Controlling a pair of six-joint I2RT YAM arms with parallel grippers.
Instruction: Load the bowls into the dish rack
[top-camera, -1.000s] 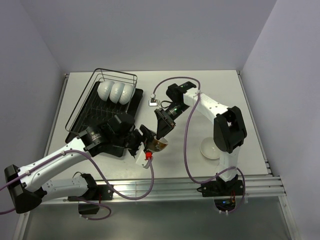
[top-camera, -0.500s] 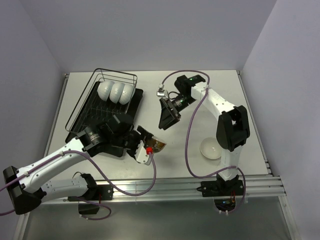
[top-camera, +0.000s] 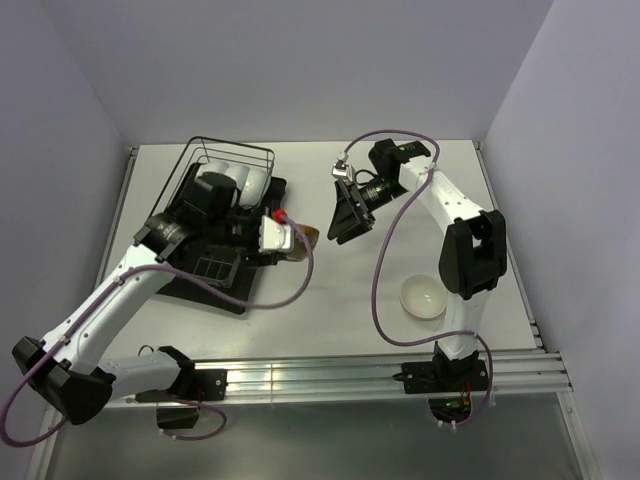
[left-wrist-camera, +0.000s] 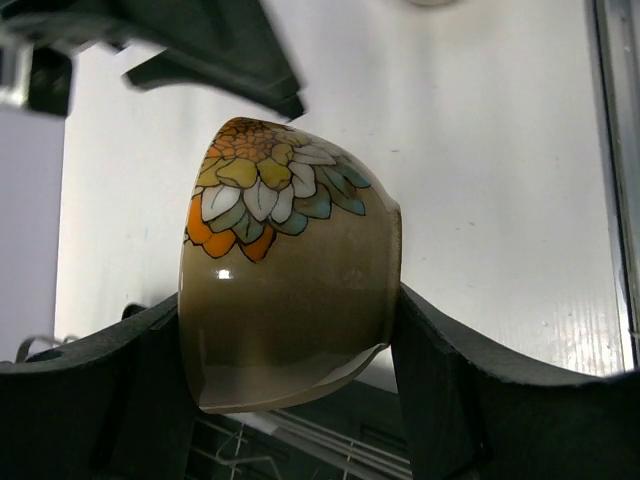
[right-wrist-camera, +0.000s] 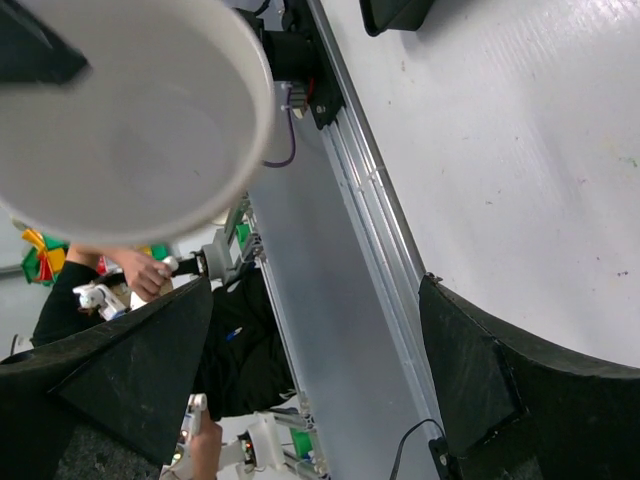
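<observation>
My left fingers (left-wrist-camera: 140, 380) are clamped on a tan bowl (left-wrist-camera: 285, 290), one finger against each side of its wall. In the left wrist view the bowl is tipped on its side. Its rounded underside, painted with an orange, yellow and white flower (left-wrist-camera: 260, 190), points up and away from the camera. The opening faces down and to the right, where a sliver of white inside shows at the lower edge. Its axis from foot to mouth therefore runs roughly along the fingers, not across them.

From the top view I see the bowl held off the worktop (top-camera: 400, 190), just beside the right side of the dish rack (top-camera: 190, 215) and its black tray (top-camera: 228, 300). A few of the rack's wires show under the bowl in the wrist view. At the rack's far end, white bowls (top-camera: 252, 182) stand on edge in a row, partly hidden by my left arm (top-camera: 110, 300), so I cannot count them.

My right fingers (right-wrist-camera: 510, 390) are spread wide with nothing between them, hovering over the middle of the worktop, apart from the rack. A lone white bowl (top-camera: 424, 297) sits mouth up on the worktop toward the near right. The right wrist view looks into the tan bowl's plain inside.
</observation>
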